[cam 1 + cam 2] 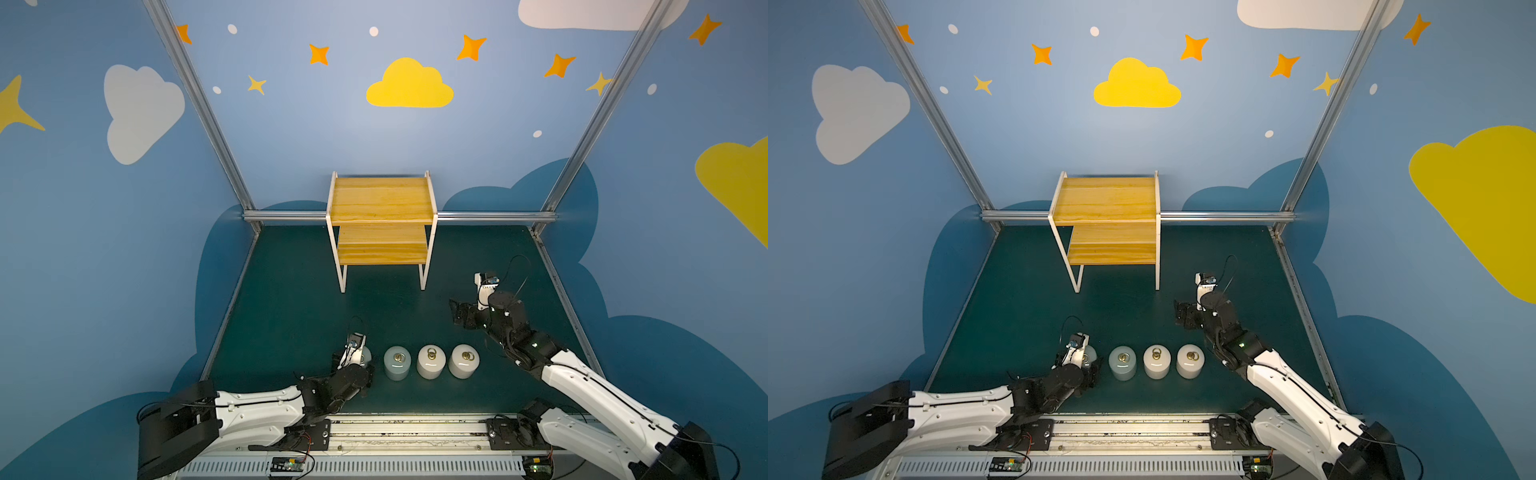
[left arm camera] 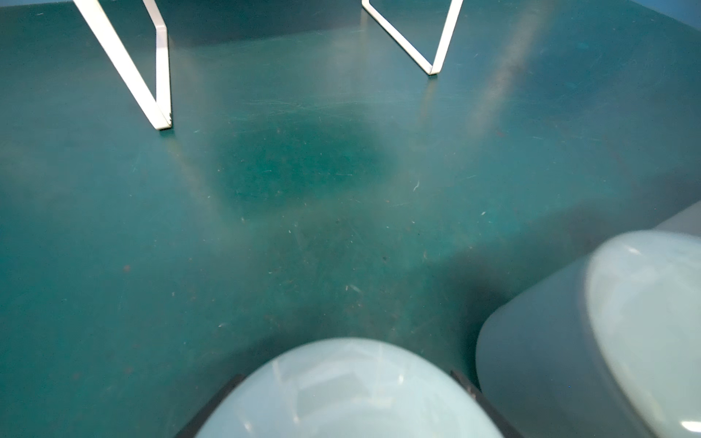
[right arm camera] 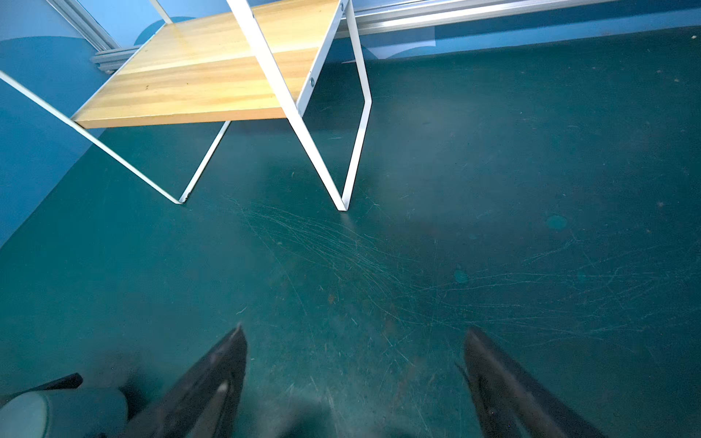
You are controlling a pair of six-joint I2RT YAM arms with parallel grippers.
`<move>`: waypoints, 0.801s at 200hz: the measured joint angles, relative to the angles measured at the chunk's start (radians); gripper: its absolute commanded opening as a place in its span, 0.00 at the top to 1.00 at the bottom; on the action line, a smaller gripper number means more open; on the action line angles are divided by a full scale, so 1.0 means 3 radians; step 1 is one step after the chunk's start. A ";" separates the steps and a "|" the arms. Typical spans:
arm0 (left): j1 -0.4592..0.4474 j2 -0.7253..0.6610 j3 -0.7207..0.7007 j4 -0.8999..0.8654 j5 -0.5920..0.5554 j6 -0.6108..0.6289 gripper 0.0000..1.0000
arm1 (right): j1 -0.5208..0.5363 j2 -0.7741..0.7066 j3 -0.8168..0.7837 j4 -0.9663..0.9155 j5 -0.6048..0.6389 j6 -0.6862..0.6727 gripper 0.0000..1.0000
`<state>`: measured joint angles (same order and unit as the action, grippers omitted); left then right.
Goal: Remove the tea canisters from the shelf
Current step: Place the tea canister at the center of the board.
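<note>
Shelf at 12 o'clock, canister row on surface at 6 o'clock, left end effector clamped on 9 o'clock-end grey-blue canister, second grey-blue canister, middle white canister, end white canister, right end effector wide, holding nothing, 3 o'clock.

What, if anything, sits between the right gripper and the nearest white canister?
Nothing visible. Only bare table lies between the right gripper and the white canister at the row's end; its jaws are open.
</note>
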<state>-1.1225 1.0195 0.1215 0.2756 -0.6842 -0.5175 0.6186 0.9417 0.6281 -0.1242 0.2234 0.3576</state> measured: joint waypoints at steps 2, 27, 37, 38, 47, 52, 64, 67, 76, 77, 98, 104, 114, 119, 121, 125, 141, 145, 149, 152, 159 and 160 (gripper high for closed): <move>0.0000 0.0004 0.0003 0.0000 0.0001 0.0000 0.21 | 0.0000 0.0000 0.0000 0.0000 0.0000 0.0000 0.08; 0.0000 0.0050 0.0047 -0.0020 0.0050 0.0001 0.19 | -0.0006 0.0001 0.0000 0.0001 0.0000 0.0001 0.09; -0.0008 0.0050 0.0051 -0.0022 0.0078 -0.0004 0.17 | -0.0008 0.0001 0.0000 0.0000 0.0000 0.0001 0.09; -0.0008 0.0050 0.0051 -0.0022 0.0081 -0.0006 0.17 | -0.0008 0.0001 0.0000 0.0000 0.0000 0.0000 0.09; -0.0013 0.0050 0.0051 -0.0022 0.0100 -0.0014 0.16 | -0.0009 0.0001 0.0000 0.0000 0.0000 0.0000 0.09; -0.0013 0.0050 0.0051 -0.0022 0.0109 -0.0015 0.15 | -0.0009 0.0001 0.0000 0.0001 0.0000 0.0000 0.09; -0.0013 0.0051 0.0051 -0.0020 0.0126 -0.0013 0.14 | -0.0009 0.0001 -0.0001 0.0001 0.0000 0.0000 0.09; -0.0013 0.0051 0.0051 -0.0020 0.0127 -0.0013 0.14 | -0.0009 0.0000 -0.0001 0.0003 0.0000 0.0001 0.09; -0.0013 0.0065 0.0057 -0.0018 0.0131 -0.0013 0.14 | -0.0009 0.0001 -0.0006 0.0011 0.0000 0.0001 0.08; -0.0013 0.0067 0.0057 -0.0018 0.0131 -0.0013 0.13 | -0.0009 0.0001 -0.0008 0.0013 0.0000 0.0001 0.09; -0.0013 0.0132 0.0102 -0.0018 0.0155 -0.0011 0.10 | -0.0010 0.0001 -0.0025 0.0024 -0.0001 0.0001 0.09; -0.0013 0.0144 0.0111 -0.0018 0.0164 -0.0011 0.09 | -0.0010 0.0001 -0.0028 0.0025 -0.0001 0.0001 0.09; -0.0015 0.0149 0.0113 -0.0015 0.0174 -0.0011 0.08 | -0.0010 0.0001 -0.0028 0.0024 -0.0001 0.0001 0.09; -0.0015 0.0149 0.0113 -0.0015 0.0179 -0.0011 0.08 | -0.0010 0.0000 -0.0028 0.0024 -0.0001 0.0001 0.09; -0.0015 0.0148 0.0113 -0.0015 0.0181 -0.0010 0.07 | -0.0010 0.0001 -0.0028 0.0024 -0.0001 0.0001 0.09; -0.0015 0.0146 0.0113 -0.0017 0.0188 -0.0010 0.07 | -0.0010 0.0000 -0.0028 0.0024 -0.0001 0.0003 0.09; -0.0019 0.0116 0.0113 -0.0037 0.0205 -0.0013 0.06 | -0.0013 -0.0001 -0.0028 0.0024 -0.0001 0.0001 0.09; -0.0019 0.0104 0.0113 -0.0047 0.0210 -0.0014 0.05 | -0.0013 -0.0003 -0.0028 0.0024 -0.0001 0.0001 0.09; -0.0020 0.0086 0.0113 -0.0061 0.0211 -0.0017 0.05 | -0.0014 -0.0005 -0.0028 0.0024 -0.0001 0.0001 0.09; -0.0022 0.0076 0.0113 -0.0070 0.0214 -0.0018 0.05 | -0.0014 -0.0006 -0.0029 0.0024 0.0000 0.0001 0.08; -0.0023 0.0037 0.0113 -0.0100 0.0215 -0.0023 0.04 | -0.0015 -0.0010 -0.0029 0.0024 -0.0001 0.0000 0.09; -0.0023 0.0027 0.0113 -0.0107 0.0215 -0.0023 0.04 | -0.0015 -0.0011 -0.0029 0.0024 -0.0001 0.0000 0.09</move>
<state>-1.1294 1.0275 0.1555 0.2436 -0.6197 -0.5243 0.6140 0.9382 0.6193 -0.1169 0.2230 0.3576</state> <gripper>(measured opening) 0.949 0.915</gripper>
